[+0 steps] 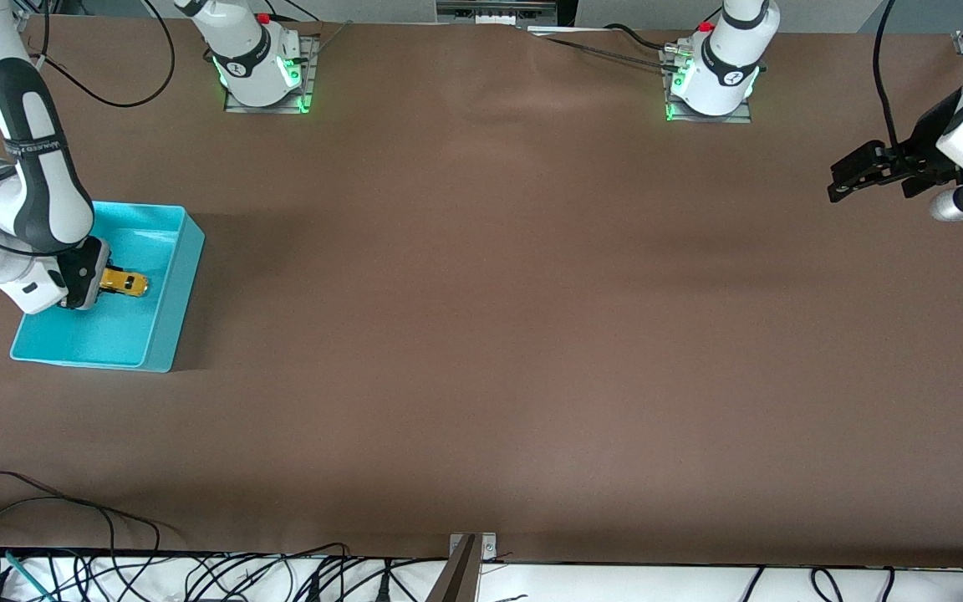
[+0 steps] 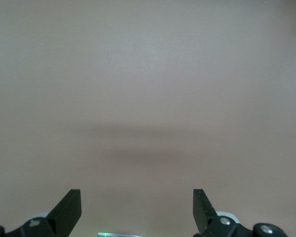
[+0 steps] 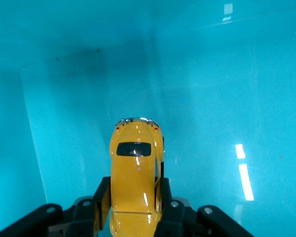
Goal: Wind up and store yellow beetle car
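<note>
Brown worktop (image 1: 481, 334): yellow beetle car (image 1: 124, 283) is clamped lengthwise in right pincer (image 1: 89, 288), low inside turquoise bin (image 1: 172, 334); left pincer (image 1: 849, 180) is held apart, waiting over worktop's left-arm end.

A turquoise bin (image 1: 165, 284) sits on the brown tabletop (image 1: 498, 334) toward the right arm's end, an open rectangular tub with glossy inner walls that catch white reflections of the lights. Along the tabletop's edge nearest the front camera, a tangle of black cables (image 1: 114, 560) sprawls over a white strip, and a small metal bracket (image 1: 471, 548) is fixed at the middle of that edge.
</note>
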Robot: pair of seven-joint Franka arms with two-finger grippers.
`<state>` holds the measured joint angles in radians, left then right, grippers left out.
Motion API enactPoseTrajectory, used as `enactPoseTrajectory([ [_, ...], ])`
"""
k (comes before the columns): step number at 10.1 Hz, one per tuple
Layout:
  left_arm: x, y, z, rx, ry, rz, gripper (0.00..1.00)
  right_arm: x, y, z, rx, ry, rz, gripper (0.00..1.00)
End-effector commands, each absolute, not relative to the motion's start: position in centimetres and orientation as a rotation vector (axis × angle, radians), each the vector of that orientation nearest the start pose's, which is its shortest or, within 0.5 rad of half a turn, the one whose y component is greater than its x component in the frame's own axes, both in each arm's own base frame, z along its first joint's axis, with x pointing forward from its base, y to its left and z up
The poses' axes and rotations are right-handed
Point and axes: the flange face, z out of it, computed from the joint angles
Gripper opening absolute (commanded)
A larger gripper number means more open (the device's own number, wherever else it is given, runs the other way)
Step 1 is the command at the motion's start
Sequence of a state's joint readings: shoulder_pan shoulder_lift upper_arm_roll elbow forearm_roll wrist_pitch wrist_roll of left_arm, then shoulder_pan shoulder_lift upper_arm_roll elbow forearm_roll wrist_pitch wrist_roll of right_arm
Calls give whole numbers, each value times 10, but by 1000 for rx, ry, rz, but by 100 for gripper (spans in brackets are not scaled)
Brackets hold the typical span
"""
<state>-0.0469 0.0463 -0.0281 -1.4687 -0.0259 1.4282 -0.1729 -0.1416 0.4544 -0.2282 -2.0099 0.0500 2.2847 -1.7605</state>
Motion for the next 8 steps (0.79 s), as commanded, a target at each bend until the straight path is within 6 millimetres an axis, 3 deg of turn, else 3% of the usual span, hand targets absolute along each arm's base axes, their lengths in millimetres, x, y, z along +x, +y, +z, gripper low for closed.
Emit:
enactPoseTrajectory([
  [1, 554, -45, 641, -3168, -128, 143, 100, 551, -211, 216, -2345, -1936, 171, 0],
  [3, 554, -45, 641, -3168, -126, 143, 100, 550, -211, 210, -2340, -1933, 179, 2],
  [4, 554, -45, 640, -3168, -128, 148, 100, 550, -212, 210, -2341, -1930, 180, 14],
  [6, 554, -45, 641, -3168, -131, 146, 100, 551, -210, 210, -2341, -1931, 177, 55],
  [8, 554, -45, 641, -3168, -131, 146, 100, 553, -208, 211, -2349, -1921, 175, 75],
])
